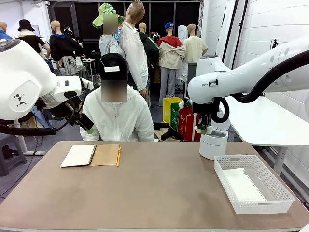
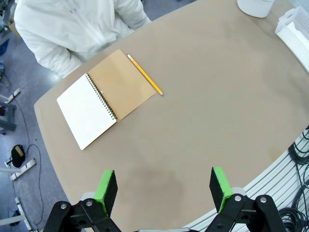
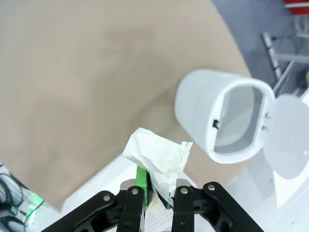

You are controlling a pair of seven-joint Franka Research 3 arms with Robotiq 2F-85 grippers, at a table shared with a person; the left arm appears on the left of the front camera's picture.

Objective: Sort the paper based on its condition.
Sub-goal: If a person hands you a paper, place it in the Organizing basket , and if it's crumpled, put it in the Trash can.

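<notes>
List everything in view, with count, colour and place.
crumpled paper: one, white, pinched in the right gripper, near the bin
flat paper: one, white, lying in the basket
basket: one, white mesh, table's right side
bin: one, white, lid open, table's far right
notebook: one, brown cover, white page, open at table's far left
pencil: one, yellow, beside the notebook
table: one, brown
person: one, white jacket, black cap, far side
left gripper: open, above the table
right gripper: shut on the crumpled paper
</notes>
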